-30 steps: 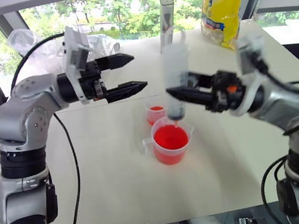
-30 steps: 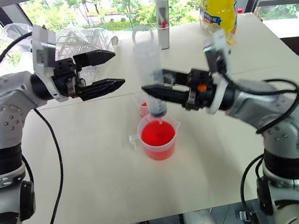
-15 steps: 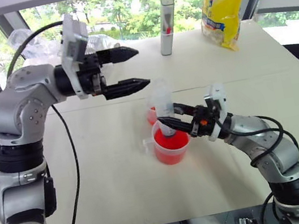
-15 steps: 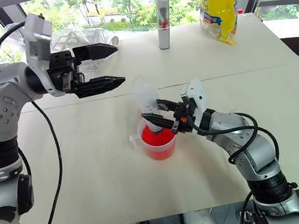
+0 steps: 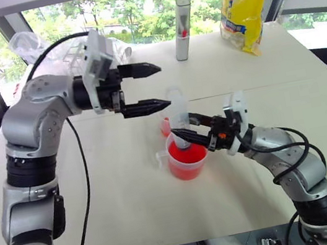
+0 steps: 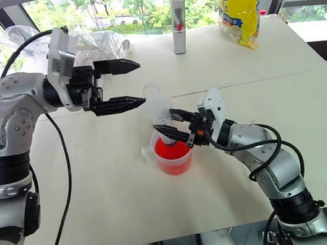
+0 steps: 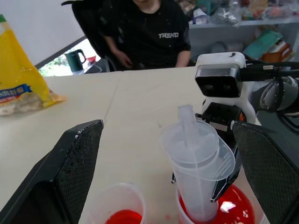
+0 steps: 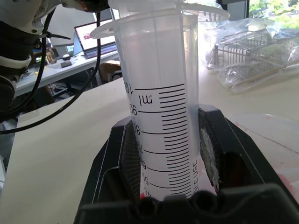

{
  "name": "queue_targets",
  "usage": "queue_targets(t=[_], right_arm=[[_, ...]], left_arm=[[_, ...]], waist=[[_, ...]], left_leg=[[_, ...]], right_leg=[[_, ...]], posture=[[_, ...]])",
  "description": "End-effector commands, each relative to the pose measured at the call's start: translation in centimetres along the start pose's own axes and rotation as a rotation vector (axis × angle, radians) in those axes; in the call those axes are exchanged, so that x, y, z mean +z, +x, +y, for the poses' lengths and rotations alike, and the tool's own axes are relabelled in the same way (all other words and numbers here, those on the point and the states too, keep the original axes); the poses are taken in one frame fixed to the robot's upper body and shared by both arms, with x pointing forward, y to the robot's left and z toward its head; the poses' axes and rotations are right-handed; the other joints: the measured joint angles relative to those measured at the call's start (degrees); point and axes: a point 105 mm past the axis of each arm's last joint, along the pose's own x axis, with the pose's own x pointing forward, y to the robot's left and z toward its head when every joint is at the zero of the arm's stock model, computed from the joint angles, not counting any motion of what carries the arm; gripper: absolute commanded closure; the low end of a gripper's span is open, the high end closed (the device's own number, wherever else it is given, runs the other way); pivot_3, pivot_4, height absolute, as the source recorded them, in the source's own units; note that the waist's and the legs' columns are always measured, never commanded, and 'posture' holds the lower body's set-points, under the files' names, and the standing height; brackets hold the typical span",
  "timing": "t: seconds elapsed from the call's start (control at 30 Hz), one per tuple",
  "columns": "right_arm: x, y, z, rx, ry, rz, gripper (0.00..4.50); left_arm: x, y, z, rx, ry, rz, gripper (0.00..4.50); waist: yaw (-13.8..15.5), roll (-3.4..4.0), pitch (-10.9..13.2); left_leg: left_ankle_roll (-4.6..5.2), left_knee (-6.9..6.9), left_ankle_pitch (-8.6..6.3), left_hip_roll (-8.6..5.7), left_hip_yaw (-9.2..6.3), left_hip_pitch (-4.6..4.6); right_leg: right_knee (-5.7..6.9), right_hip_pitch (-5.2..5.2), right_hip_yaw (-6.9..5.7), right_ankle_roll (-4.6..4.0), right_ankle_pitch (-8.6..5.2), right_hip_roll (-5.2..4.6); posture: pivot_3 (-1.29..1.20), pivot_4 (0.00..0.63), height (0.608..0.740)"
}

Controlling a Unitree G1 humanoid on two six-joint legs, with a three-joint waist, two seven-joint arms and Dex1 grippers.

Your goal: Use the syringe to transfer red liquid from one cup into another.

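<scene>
At the far left lies a crinkled clear plastic bag [image 5: 31,44] over a wire rack. The left gripper [image 5: 156,86] reaches level toward the right above the table, its two black fingers spread wide with nothing between them, just above and beside the syringe's top. On the white table [image 5: 125,192] stand two clear plastic cups: the smaller clear cup [image 5: 169,125], with a little bright orange-red liquid in it, sits just behind the larger clear measuring cup with a side handle [image 5: 186,158], which is about half full of the same red liquid [image 5: 186,156]. The large clear plastic syringe with black graduation marks [image 5: 179,122] stands nearly upright with its tip down in the larger cup; "ml" and scale numerals read on its barrel. The right gripper [image 5: 181,132] comes in low from the right, clamped on the barrel. Farther back stand one grey upright tube [image 5: 182,20] and one yellow bag with blue print [image 5: 247,1].
</scene>
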Motion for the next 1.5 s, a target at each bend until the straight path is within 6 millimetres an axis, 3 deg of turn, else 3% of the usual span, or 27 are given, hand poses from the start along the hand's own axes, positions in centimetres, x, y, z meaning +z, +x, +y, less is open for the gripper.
queue_targets(t=[0.03, 0.1, 0.27, 0.37, 0.7, 0.8, 0.87, 0.9, 1.0, 1.27, 1.37, 1.5], right_arm=[[1.0, 0.0, 0.4, 0.016, -0.046, -0.026, 3.1], [0.9, -0.1, 0.5, 0.017, -0.048, -0.022, 3.1], [0.9, -0.1, 0.5, 0.019, -0.05, -0.017, 3.1], [0.9, -0.1, 0.5, 0.019, -0.052, -0.016, 3.1], [1.1, -0.1, 0.5, 0.024, -0.05, -0.013, 3.1], [1.1, -0.1, 0.5, 0.026, -0.049, -0.013, 3.1], [1.1, -0.1, 0.5, 0.027, -0.048, -0.013, 3.1], [1.1, -0.1, 0.5, 0.027, -0.048, -0.013, 3.1], [1.1, -0.1, 0.5, 0.028, -0.049, -0.012, 3.1], [1.1, -0.1, 0.4, 0.03, -0.054, -0.009, 3.1], [1.1, -0.2, 0.4, 0.029, -0.056, -0.007, 3.1], [1.0, -0.2, 0.3, 0.027, -0.058, -0.004, 3.1]], left_arm=[[0.5, 0.3, -0.2, 0.0, 0.036, -0.015, 0.24], [0.4, 0.6, -0.2, 0.004, 0.03, -0.027, 0.76], [0.3, 1.9, -0.7, -0.009, -0.023, -0.079, 3.33], [0.0, 2.1, -0.9, -0.01, -0.03, -0.074, 4.44], [-0.7, 1.9, -1.2, -0.001, -0.074, -0.035, 4.44], [-0.8, 1.9, -1.1, 0.007, -0.082, -0.032, 3.34], [-0.7, 1.9, -1.0, 0.015, -0.075, -0.033, 2.16], [-0.7, 1.9, -0.9, 0.02, -0.07, -0.035, 1.88], [-0.5, 2.0, -0.7, 0.033, -0.058, -0.043, 0.38], [-0.2, 2.2, -0.7, 0.025, -0.083, -0.071, 0.38], [-0.3, 2.3, -0.8, 0.022, -0.097, -0.071, 1.23], [-0.6, 2.3, -1.0, 0.008, -0.108, -0.062, 3.13]], waist=[[0.0, 0.0, 0.0], [0.0, 0.0, 0.0], [0.1, 0.0, 0.0], [0.0, 0.0, 0.0], [0.0, 0.0, 0.0], [0.0, 0.0, 0.0], [0.0, 0.0, 0.0], [0.0, 0.0, 0.0], [0.0, 0.0, 0.0], [0.0, 0.0, 0.0], [0.0, 0.0, 0.0], [0.0, 0.0, 0.0]], left_leg=[[0.0, 0.0, 0.0, 0.0, -0.01, 0.0], [0.0, 0.01, 0.0, 0.0, -0.02, 0.0], [0.0, 0.01, 0.0, 0.0, -0.02, 0.0], [0.0, 0.01, 0.0, 0.0, -0.03, 0.0], [0.0, 0.01, 0.0, 0.0, -0.02, 0.05], [0.0, 0.01, 0.0, 0.0, -0.02, 0.05], [0.0, 0.01, 0.0, 0.0, -0.02, 0.06], [0.0, 0.01, 0.0, 0.0, -0.02, 0.06], [0.0, 0.02, 0.0, 0.0, -0.02, 0.05], [0.0, 0.01, 0.0, 0.0, -0.02, 0.06], [0.0, 0.01, 0.0, 0.0, -0.02, 0.06], [0.0, 0.01, 0.0, 0.0, -0.02, 0.06]], right_leg=[[0.0, 0.0, 0.01, 0.0, 0.0, 0.0], [0.01, 0.01, 0.01, 0.0, 0.0, 0.0], [0.0, 0.03, 0.02, 0.0, 0.0, 0.0], [0.01, 0.02, 0.04, 0.0, 0.0, 0.0], [0.02, 0.05, 0.04, 0.0, 0.0, 0.0], [0.02, 0.05, 0.04, 0.0, 0.0, 0.0], [0.02, 0.05, 0.03, 0.0, 0.0, 0.0], [0.02, 0.05, 0.03, 0.0, 0.0, 0.0], [0.02, 0.06, 0.04, 0.0, 0.0, 0.0], [0.02, 0.06, 0.04, 0.0, 0.0, 0.0], [0.02, 0.06, 0.04, 0.0, 0.0, 0.0], [0.02, 0.06, 0.04, 0.0, 0.0, 0.0]], posture=[[0.0, 0.15, 0.74], [0.0, 0.15, 0.74], [0.0, 0.15, 0.74], [0.0, 0.15, 0.74], [0.0, 0.15, 0.74], [0.0, 0.15, 0.74], [0.0, 0.15, 0.74], [0.0, 0.15, 0.74], [0.0, 0.15, 0.74], [0.0, 0.15, 0.74], [0.0, 0.15, 0.74], [0.0, 0.15, 0.74]])
